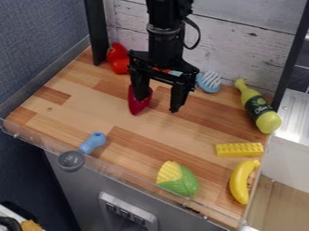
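The black gripper (159, 103) hangs over the upper middle of the wooden counter, its two fingers spread wide apart. Just at its left finger, partly behind it, is a dark pink pointed object (138, 104) on the wood; whether the finger touches it I cannot tell. Nothing is seen between the fingers. Behind the gripper on the left is a red pepper-like toy (118, 59). To its right lies a blue and white brush-like object (210, 82).
A green bottle (258, 106) lies at the right edge, above a yellow brick (240, 149) and a banana (241, 182). Toy corn (178, 178) is near the front. A blue-handled grey ladle (71, 161) overhangs the front-left clear rim (36, 141). A whitewashed plank wall stands behind.
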You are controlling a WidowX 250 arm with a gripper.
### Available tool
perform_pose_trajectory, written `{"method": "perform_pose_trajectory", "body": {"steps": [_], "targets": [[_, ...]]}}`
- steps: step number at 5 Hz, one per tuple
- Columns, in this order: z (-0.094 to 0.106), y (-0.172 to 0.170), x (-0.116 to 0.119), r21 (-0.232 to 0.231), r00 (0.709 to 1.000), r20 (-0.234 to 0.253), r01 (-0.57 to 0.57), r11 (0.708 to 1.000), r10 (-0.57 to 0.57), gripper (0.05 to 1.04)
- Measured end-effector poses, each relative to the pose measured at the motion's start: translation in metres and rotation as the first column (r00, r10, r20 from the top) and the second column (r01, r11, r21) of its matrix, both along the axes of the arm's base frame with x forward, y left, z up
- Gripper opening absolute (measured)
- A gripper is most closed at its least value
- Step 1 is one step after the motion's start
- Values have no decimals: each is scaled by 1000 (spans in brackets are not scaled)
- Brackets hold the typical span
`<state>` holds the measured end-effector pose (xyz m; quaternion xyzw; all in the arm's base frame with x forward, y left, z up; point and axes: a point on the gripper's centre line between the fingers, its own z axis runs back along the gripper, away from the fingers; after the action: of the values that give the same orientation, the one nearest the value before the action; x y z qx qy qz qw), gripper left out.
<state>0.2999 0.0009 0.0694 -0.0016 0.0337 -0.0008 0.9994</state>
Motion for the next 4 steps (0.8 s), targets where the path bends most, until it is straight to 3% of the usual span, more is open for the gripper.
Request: {"method": "perform_pose_trajectory", "body": {"steps": [1,3,4], "targets": [[-5,-11,10,1,998,-17,-66,998,66,999],[-17,-54,57,11,971,-28,-236,972,236,999],[-21,-78,75,15,969,-30,-244,970,245,997]]}}
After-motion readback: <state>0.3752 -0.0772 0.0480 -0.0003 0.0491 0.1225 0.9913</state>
